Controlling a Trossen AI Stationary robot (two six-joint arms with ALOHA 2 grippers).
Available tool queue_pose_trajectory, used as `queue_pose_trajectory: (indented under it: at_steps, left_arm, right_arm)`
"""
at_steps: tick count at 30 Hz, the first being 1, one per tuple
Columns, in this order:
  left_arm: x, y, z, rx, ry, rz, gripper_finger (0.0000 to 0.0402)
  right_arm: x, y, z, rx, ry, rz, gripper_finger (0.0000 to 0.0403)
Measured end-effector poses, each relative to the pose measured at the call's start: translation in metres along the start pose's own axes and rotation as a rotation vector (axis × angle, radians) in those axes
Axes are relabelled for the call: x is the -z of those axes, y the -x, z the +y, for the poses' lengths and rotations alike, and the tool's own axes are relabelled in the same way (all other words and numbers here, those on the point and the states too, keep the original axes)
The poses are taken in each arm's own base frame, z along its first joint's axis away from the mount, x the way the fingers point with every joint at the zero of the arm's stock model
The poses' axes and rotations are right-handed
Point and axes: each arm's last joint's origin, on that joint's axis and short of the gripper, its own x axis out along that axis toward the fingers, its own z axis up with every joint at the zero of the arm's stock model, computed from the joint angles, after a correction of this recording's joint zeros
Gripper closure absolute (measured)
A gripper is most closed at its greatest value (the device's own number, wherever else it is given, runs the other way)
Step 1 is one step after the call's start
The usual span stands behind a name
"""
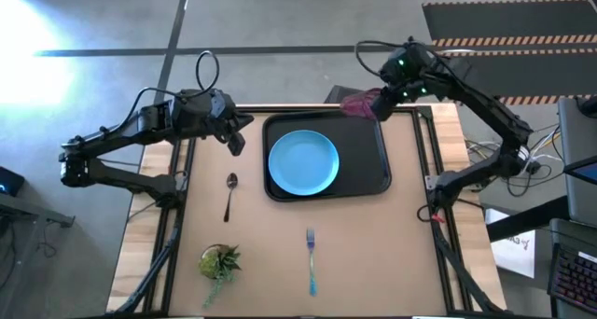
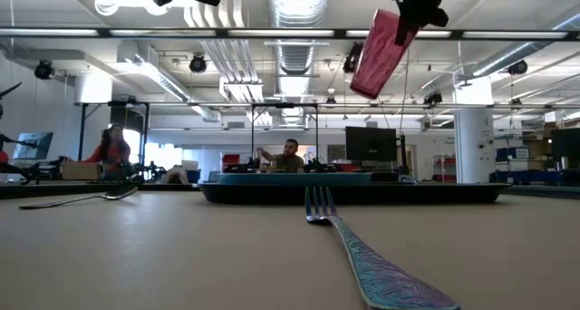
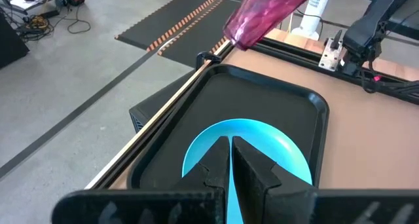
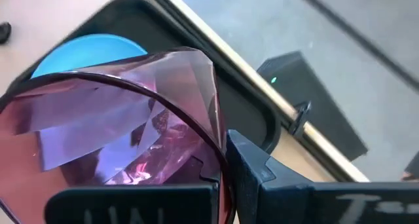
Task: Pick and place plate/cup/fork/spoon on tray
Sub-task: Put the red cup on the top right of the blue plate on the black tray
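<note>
The light-blue plate (image 1: 303, 161) lies in the black tray (image 1: 373, 142). My right gripper (image 1: 381, 103) holds the dark-red cup (image 1: 360, 104) high above the tray's far right corner; the cup also shows in the low view (image 2: 379, 53) and the left wrist view (image 3: 265, 11). My left gripper (image 1: 235, 140) is shut and empty, raised beside the tray's left rim. The dark spoon (image 1: 229, 194) lies on the table left of the tray. The blue-handled fork (image 1: 311, 258) lies near the front edge. My right gripper holds the cup by its rim (image 4: 219, 145), one finger (image 4: 262, 178) outside the wall and the other hidden behind the wall. The cup is lifted clear, well above the tray, and hangs tilted below the gripper (image 2: 379, 53).
A small green potted plant (image 1: 219, 261) stands at the table's front left. People sit in the room beyond the table in the low view (image 2: 288, 156). Bare table lies between the tray and the fork.
</note>
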Motion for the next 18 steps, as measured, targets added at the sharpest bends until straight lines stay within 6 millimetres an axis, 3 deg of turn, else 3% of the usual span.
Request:
queue_pose_trajectory:
  at_steps: [18]
  left_arm:
    - [0.0, 0.001, 0.0, 0.0, 0.004, 0.003, 0.0402]
  right_arm:
    - [-0.004, -0.1, -0.041, -0.063, -0.028, 0.284, 0.0395]
